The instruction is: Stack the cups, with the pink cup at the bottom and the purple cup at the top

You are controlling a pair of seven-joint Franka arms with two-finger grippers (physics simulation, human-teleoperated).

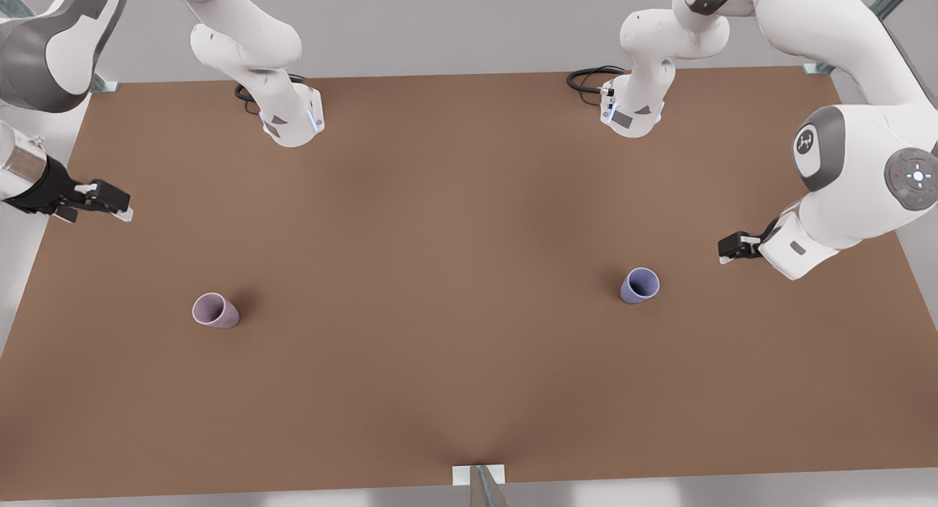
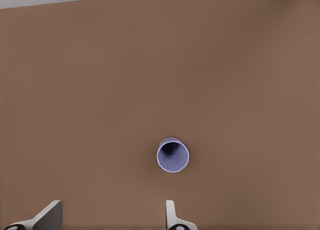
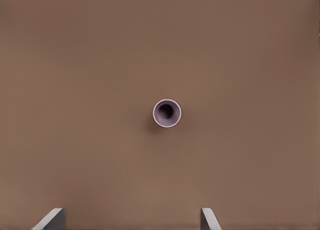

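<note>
Left tool [image 2: 111, 216], fingers wide, is hovering above my purple cup [image 1: 639, 285]; right tool [image 3: 131, 219], equally wide, is hovering over the pink cup [image 1: 215, 311] at the counter's [image 1: 440, 272] nine o'clock.

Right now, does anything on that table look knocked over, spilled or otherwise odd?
Nothing stands out. The pink cup and the purple cup both stand upright and far apart on the brown table. The left gripper and right gripper are open, holding nothing.
</note>
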